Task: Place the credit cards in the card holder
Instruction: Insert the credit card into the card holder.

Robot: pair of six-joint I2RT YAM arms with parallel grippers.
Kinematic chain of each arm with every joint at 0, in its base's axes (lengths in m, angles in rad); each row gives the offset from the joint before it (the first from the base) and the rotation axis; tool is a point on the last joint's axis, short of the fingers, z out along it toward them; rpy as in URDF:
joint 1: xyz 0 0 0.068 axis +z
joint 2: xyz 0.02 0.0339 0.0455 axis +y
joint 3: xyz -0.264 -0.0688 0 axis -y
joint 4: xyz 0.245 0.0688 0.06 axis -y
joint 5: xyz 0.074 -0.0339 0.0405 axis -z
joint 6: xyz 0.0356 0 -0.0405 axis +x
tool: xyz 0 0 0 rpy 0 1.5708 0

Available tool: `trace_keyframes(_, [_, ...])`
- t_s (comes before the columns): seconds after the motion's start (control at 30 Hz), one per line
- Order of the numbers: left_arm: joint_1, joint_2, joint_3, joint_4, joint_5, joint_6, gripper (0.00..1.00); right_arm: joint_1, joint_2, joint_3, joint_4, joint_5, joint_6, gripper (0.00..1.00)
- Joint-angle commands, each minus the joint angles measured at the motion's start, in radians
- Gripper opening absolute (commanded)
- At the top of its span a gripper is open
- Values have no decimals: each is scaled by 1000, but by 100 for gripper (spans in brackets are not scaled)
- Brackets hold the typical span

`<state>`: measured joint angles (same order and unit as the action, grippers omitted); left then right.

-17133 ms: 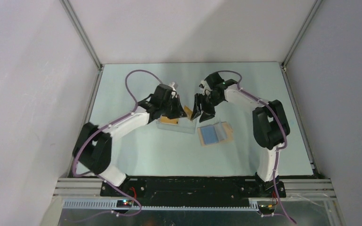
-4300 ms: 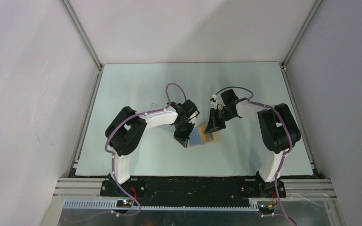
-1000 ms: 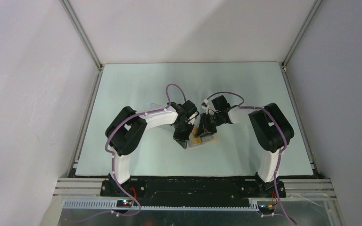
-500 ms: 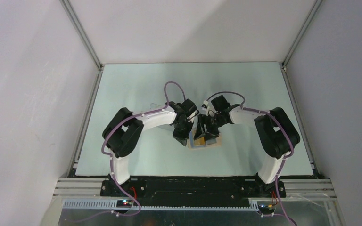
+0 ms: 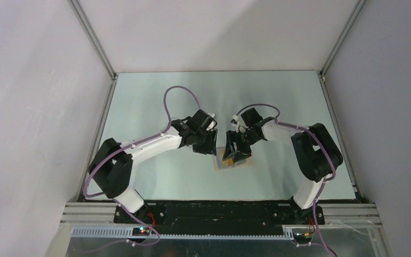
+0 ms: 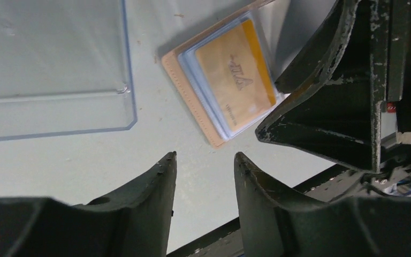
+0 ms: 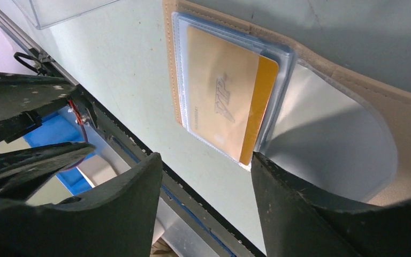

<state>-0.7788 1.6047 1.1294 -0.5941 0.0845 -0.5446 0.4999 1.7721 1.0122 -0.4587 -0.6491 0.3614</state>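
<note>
One credit card (image 7: 222, 104) sits inside the card holder (image 7: 401, 101).

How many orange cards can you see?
1. The thin orange plastic card sits in a clear pocket of the open tan wallet. More may hide behind it.

I worked in a robotics lab cell: a pale green desk (image 5: 139, 101) enclosed by plain white panels (image 5: 214, 32) on aluminium rails (image 5: 92, 37), my left arm (image 5: 150, 145) and right arm (image 5: 283, 130) bolted to a black base plate (image 5: 219, 211).
</note>
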Motion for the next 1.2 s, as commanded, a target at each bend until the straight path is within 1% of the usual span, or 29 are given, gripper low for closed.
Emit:
trace_keyframes(0.0, [-1, -17, -64, 209, 75, -123, 48, -3, 9, 34, 12, -26, -14, 63])
trace_keyframes(0.03, [-1, -6, -69, 248, 100, -138, 46, -3, 14, 34, 25, -27, -8, 61])
trace_keyframes(0.17, [0, 36, -87, 325, 125, -206, 42, -4, 42, 32, 49, -28, 7, 51])
trace_keyframes(0.3, [2, 93, -79, 367, 142, -234, 42, -2, 69, 33, 52, -33, 6, 42])
trace_keyframes(0.43, [6, 139, -74, 374, 129, -255, 43, -3, 61, 33, 35, -27, -3, 41])
trace_keyframes(0.63, [10, 174, -80, 377, 109, -264, 43, -19, -16, 33, -7, -9, -14, 44])
trace_keyframes(0.8, [16, 180, -93, 377, 92, -269, 43, -48, -42, 32, -53, 56, -36, 41])
trace_keyframes(0.87, [16, 193, -88, 377, 97, -267, 43, -55, -27, 33, -68, 86, -44, 36])
trace_keyframes(0.93, [16, 201, -88, 376, 98, -271, 42, -59, -5, 32, -82, 115, -50, 23])
trace_keyframes(0.97, [16, 203, -89, 376, 95, -273, 42, -58, 3, 32, -92, 136, -52, 20])
trace_keyframes(1.0, [16, 206, -89, 376, 93, -279, 42, -60, 19, 32, -96, 144, -53, 14])
trace_keyframes(1.07, [16, 207, -90, 374, 86, -282, 42, -60, 43, 33, -108, 178, -50, 6])
trace_keyframes(1.17, [15, 199, -91, 371, 72, -288, 44, -59, 74, 33, -108, 189, -44, 0])
